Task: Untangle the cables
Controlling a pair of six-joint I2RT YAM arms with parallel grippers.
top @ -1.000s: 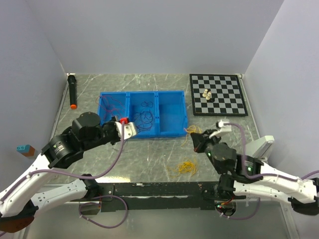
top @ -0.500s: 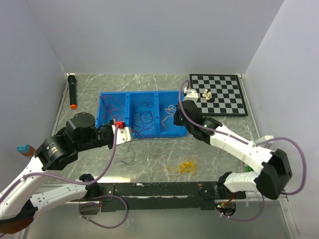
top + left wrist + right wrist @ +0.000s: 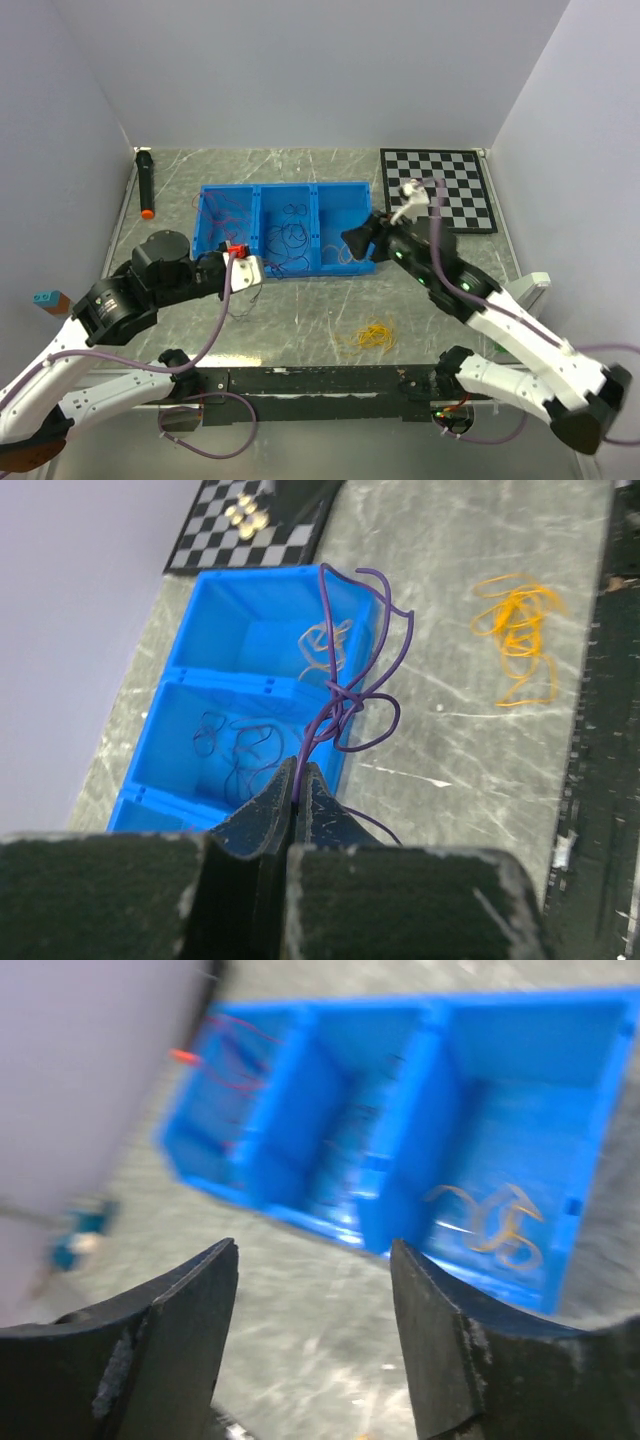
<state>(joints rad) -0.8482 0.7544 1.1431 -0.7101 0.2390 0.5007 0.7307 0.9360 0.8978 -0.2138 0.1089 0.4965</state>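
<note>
The right gripper hangs over the right end of the blue plastic three-compartment tray with its claw spread wide and holding nothing. A second ago it was pressed together near the tabletop's front right side with an orange strand, and half a second ago it had reached this compartment. The curly pale-orange wire now lies loose on the floor of the right compartment, so that strand looks delivered and sorted. The left gripper has barely shifted: it sits just in front of the tray's near wall, toward its left end, its claw pinching a dark purple curly wire that loops out from the fingertips, knotted on itself. Thin red wires lie in the left compartment and thin dark wires in the middle one. A small heap of yellow-orange wires remains on the grey marbled tabletop toward its front edge, well apart from the tray — probably the freed right arm's next source, while the purple strand likely belongs in the middle compartment.
</note>
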